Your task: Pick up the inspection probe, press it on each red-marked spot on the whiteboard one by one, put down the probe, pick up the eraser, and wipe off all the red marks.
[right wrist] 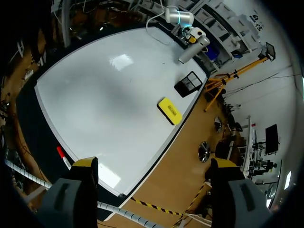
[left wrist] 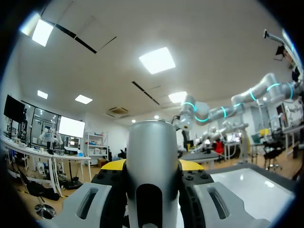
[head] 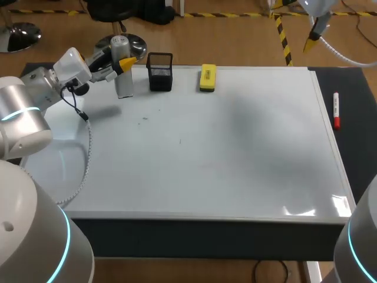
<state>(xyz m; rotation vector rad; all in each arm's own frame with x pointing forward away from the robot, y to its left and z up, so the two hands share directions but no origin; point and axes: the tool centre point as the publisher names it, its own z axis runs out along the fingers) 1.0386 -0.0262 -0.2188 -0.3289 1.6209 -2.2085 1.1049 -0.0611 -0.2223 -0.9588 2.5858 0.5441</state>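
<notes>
Probe (left wrist: 152, 156) clamped in left jaws, by whiteboard (head: 235, 147) far-left corner, beside mesh cup (head: 159, 72). Right jaws apart, raised. Probably pressing step; next needs red marks located, none clear. Eraser (head: 207, 77) untouched.

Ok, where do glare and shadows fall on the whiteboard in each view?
Head view: bright glare at the near right corner of the whiteboard, a broad soft shadow over its middle right. Right wrist view: two bright glare patches on the whiteboard, a dim shadow across its centre. Left wrist view: faint sheen on the whiteboard beside the inspection probe.
</notes>
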